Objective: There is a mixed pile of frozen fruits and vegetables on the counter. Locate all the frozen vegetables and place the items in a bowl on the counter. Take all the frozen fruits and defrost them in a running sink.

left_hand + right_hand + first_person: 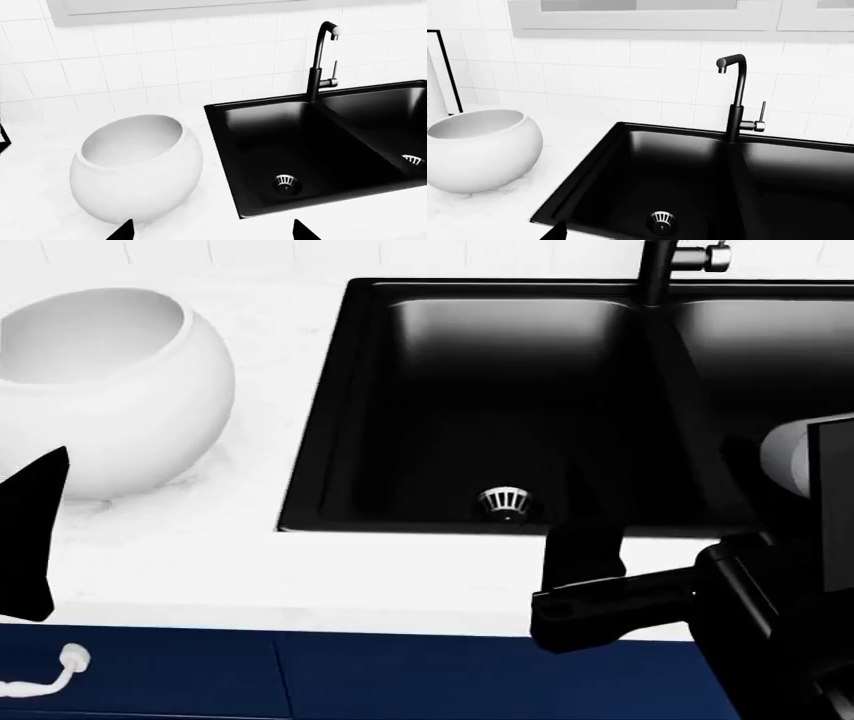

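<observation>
— White stone counter (40,165) fills the left wrist view. What sits on it?

— The glossy white bowl (137,167), just left of the matte black sink (267,150). The tall faucet (320,60) rises at the far rim between the two basins. Two dark fingertips (123,231) of the left gripper (212,232) stand wide apart with nothing between them.

— And from the head?

— The bowl (107,390) is far left, the sink (441,400) to its right, a silver drain strainer (507,501) in the left basin. The right gripper (587,580) hangs over the sink's near rim; whether its jaws are parted, I cannot tell.

— The right wrist?

— Bowl (480,150) left, sink (694,185) right, the faucet (734,95) behind. Two dark tips show at the edge. No produce shows in any view.
</observation>
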Tool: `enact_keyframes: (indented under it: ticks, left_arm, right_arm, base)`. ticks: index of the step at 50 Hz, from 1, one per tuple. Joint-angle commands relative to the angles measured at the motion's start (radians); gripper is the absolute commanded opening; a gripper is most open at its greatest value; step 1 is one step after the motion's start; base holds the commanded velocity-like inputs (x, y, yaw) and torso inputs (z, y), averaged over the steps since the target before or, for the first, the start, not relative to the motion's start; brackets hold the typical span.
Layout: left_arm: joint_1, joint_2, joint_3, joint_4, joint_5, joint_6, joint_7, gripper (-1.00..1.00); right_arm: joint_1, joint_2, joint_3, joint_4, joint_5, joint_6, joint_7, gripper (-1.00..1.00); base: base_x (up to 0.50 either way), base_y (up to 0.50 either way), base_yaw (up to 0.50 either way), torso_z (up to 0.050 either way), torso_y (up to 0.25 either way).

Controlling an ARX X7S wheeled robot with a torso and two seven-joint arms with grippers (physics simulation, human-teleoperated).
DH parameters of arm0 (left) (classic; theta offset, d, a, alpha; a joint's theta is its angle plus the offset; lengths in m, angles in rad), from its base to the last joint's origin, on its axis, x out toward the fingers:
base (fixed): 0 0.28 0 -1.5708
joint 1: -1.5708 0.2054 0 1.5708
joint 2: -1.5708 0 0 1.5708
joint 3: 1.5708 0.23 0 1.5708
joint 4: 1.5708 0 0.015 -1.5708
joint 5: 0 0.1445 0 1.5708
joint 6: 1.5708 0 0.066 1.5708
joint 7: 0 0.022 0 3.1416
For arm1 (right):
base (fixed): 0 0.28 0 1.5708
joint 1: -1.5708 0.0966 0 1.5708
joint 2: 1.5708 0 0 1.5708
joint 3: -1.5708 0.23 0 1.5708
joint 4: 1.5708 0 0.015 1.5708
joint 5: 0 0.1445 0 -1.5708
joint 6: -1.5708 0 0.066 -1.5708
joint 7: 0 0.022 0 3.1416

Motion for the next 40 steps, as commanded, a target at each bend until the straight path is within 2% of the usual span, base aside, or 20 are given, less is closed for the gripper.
enact_keyframes:
  ticks: [1,21,40]
  left_arm:
    - [-0.052,0.011,0.025,-0.014,0.007,-0.026,-0.014,1.00]
    - [-0.063,0.020,0.033,-0.031,0.023,-0.029,-0.001,1.00]
    - [-0.012,0.013,0.026,-0.020,0.053,-0.008,0.026,1.00]
  right_arm:
    - [-0.001,0.009,0.002,0.012,0.019,-0.015,-0.012,1.00]
    - [-0.014,-0.002,0.000,0.019,0.026,-0.018,-0.024,1.00]
    - [-0.021,-0.002,0.004,0.030,0.015,-0.022,-0.028,1.00]
  base:
    - [0.00,-0.50,0.00,0.000,0.000]
    - [0.00,-0.50,0.00,0.000,0.000]
    - [0.00,-0.50,0.00,0.000,0.000]
